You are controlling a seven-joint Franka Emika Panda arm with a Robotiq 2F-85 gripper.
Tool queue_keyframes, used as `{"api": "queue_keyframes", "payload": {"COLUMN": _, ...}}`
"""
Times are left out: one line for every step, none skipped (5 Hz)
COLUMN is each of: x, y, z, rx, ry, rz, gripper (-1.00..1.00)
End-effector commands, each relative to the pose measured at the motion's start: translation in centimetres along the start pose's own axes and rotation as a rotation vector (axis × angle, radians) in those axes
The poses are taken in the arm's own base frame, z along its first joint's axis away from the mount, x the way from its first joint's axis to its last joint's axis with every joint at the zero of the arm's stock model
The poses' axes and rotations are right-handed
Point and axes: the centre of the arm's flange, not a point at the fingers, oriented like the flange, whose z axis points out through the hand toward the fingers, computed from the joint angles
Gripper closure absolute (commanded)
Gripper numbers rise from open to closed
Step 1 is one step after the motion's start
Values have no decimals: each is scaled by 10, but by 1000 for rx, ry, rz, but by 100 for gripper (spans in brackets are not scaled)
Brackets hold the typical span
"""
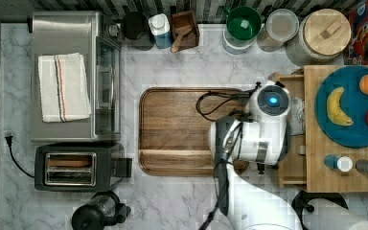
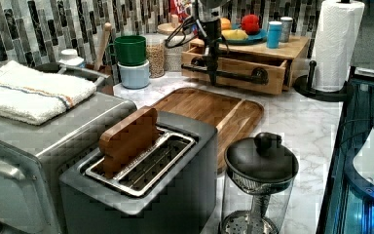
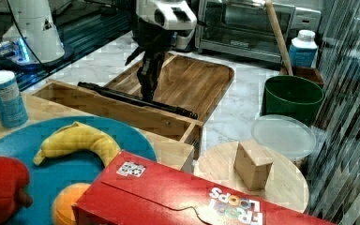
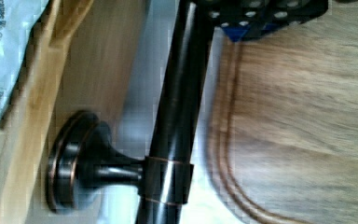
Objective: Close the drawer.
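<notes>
The drawer (image 3: 122,111) is a light-wood box standing part-way out from under the wooden top (image 1: 316,158), toward the cutting board. Its long black bar handle (image 3: 168,107) runs along the front (image 2: 233,73). My gripper (image 3: 147,93) hangs straight down at the middle of the bar (image 2: 238,76), on the cutting-board side, and is shut with nothing in it. In the wrist view the gripper (image 4: 261,18) sits right beside the bar (image 4: 177,116), over the board's edge. A white packet (image 4: 4,60) lies inside the drawer. In the top view the arm covers most of the drawer (image 1: 292,165).
The brown cutting board (image 1: 182,129) lies directly in front of the drawer. On the wooden top sit a blue fruit plate (image 1: 352,129) and two small bottles (image 1: 340,163). A paper towel roll (image 2: 338,44), a glass press pot (image 2: 260,180) and a toaster (image 1: 76,167) stand nearby.
</notes>
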Motion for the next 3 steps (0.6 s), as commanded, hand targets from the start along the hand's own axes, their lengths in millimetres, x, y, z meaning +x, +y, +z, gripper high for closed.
{"api": "queue_keyframes", "payload": {"x": -82, "y": 208, "z": -42, "rx": -132, "ry": 137, "rz": 203, "gripper": 100}}
{"api": "queue_keyframes", "payload": {"x": -78, "y": 228, "z": -35, "rx": -139, "ry": 156, "rz": 188, "gripper": 100}}
{"api": "queue_keyframes", "payload": {"x": -77, "y": 230, "z": -35, "rx": -122, "ry": 138, "rz": 197, "gripper": 100}}
